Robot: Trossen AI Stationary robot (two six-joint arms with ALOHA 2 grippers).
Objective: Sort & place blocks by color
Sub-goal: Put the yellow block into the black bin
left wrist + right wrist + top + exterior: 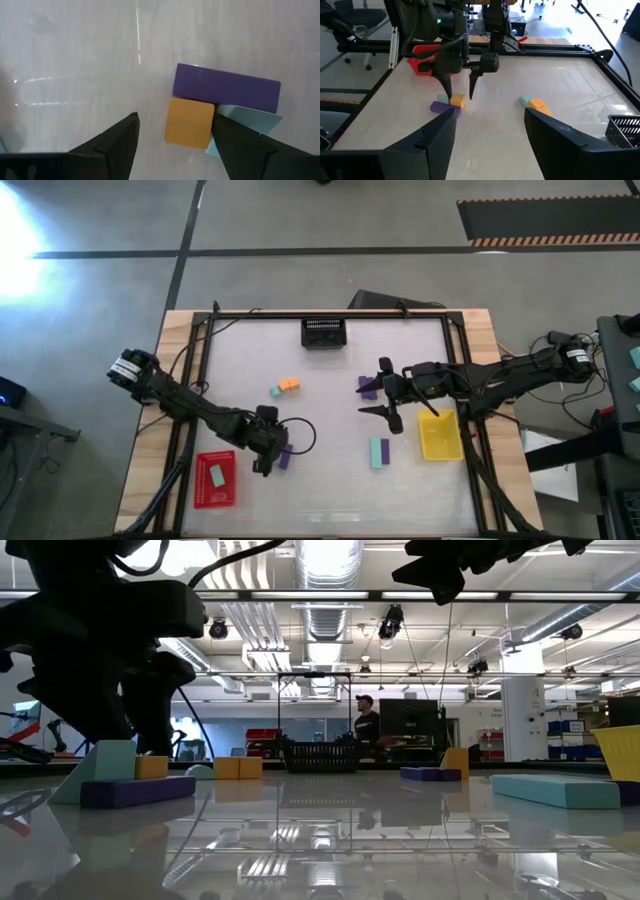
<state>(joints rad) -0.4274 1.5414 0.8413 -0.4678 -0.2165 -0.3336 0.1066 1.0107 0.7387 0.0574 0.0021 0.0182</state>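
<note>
My left gripper point(266, 457) is open, pointing down at the near left. An orange cube point(189, 122) lies on the table between its fingers, next to a purple block point(227, 87) and a teal block point(247, 120). The right wrist view shows these fingers point(449, 90) on either side of the cube point(457, 101). A teal block point(216, 476) lies in the red tray point(203, 498). My right gripper point(384, 395) is open and empty, high above the table's middle right, near a purple block point(368, 387). Two orange cubes with a teal block point(285, 387) and a teal and purple pair point(378, 452) lie on the table.
A yellow tray point(440, 442) stands at the right, beside my right arm. A black basket point(325, 332) stands at the middle of the far edge. A dark frame point(200, 370) runs around the table. A person point(366, 720) stands far off in the room.
</note>
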